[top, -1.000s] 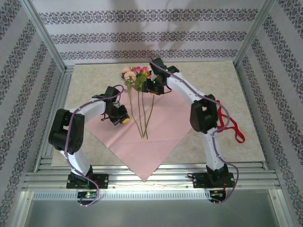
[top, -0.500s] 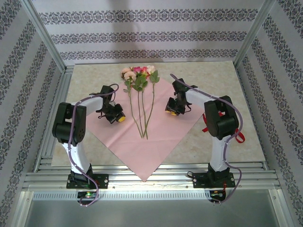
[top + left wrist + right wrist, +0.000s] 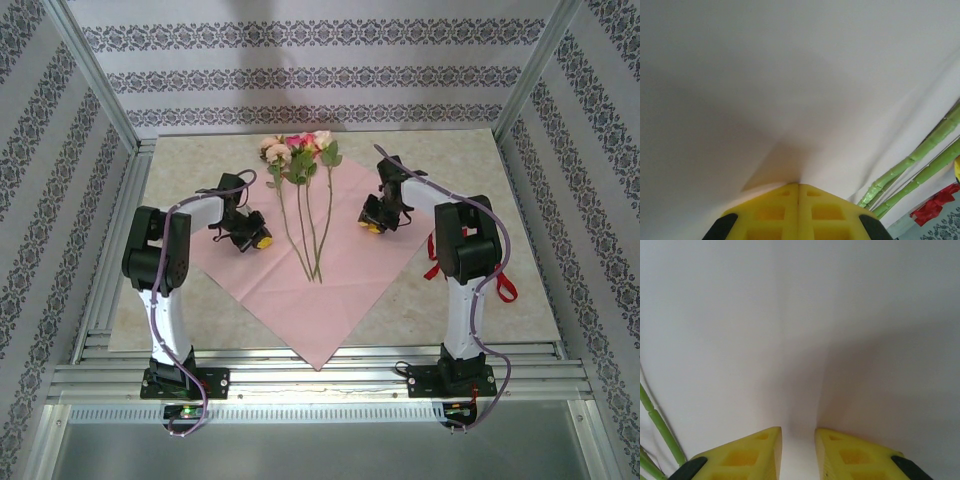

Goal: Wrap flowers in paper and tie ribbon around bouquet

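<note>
Pink paper [image 3: 350,270] was under the shut left gripper [image 3: 798,184], right gripper [image 3: 798,430] narrowly open over it, flowers [image 3: 300,160] centred for wrapping

The beige marbled worktop [image 3: 200,300] carries the paper [image 3: 330,290], spread flat with its pink face up and set diamond-wise, its near corner reaching past the front edge; the red ribbon [image 3: 503,288] lies on bare surface near the paper's right corner.
</note>
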`<state>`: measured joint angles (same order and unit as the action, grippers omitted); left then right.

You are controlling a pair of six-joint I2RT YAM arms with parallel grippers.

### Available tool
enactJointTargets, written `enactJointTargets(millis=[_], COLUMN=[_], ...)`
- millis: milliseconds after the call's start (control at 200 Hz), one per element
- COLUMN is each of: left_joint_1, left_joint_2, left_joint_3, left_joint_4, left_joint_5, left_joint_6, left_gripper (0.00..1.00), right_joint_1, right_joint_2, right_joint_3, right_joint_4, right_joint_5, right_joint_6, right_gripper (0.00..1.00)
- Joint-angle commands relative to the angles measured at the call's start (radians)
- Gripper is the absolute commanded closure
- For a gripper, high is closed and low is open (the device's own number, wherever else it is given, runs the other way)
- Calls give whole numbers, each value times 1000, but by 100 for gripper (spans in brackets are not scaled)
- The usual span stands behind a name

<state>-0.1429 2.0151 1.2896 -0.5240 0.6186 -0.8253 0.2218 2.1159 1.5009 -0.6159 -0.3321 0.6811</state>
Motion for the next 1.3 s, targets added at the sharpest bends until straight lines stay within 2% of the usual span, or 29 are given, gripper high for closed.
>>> enactJointTargets(millis=[0, 120, 240, 325, 410, 525, 629, 704, 869, 999, 1154, 1294], left_joint_1=[1, 3, -1, -8, -21, -48, -57, -44, 30, 52, 51, 52], left_joint_2=[68, 97, 77, 19, -67, -187, -265, -274, -269, -196, -160, -175], left_joint_3=[45, 97, 109, 106, 75, -34, -194, -263, -314, -289, -301, -316], left_joint_4=[-21, -54, -45, -54, -66, -66, 14, 14, 25, 21, 40, 59], left_joint_5=[-77, -93, -92, -111, -128, -107, -39, -33, -63, -57, -75, -66], left_joint_6=[33, 48, 34, 29, 13, -29, -79, -56, -7, 35, 40, 23], left_gripper=[96, 96, 94, 86, 82, 83, 88, 93, 100, 100, 100, 100], right_joint_1=[-20, -13, -5, 9, 53, 178, 352, 479, 695, 811, 898, 913], right_joint_2=[54, 57, -17, -113, -210, -336, -424, -453, -427, -365, -277, -195], right_joint_3=[40, 85, 101, 83, 44, -67, -196, -260, -289, -276, -232, -177], right_joint_4=[-61, -73, -78, -83, -106, -100, -51, -24, 27, 35, 23, 5], right_joint_5=[23, 19, 58, 106, 165, 233, 232, 226, 191, 208, 276, 325], right_joint_6=[-22, -60, -95, -118, -160, -282, -409, -478, -556, -620, -671, -657], right_gripper=[72, 67, 59, 52, 50, 55, 57, 57, 53, 46, 41, 39])
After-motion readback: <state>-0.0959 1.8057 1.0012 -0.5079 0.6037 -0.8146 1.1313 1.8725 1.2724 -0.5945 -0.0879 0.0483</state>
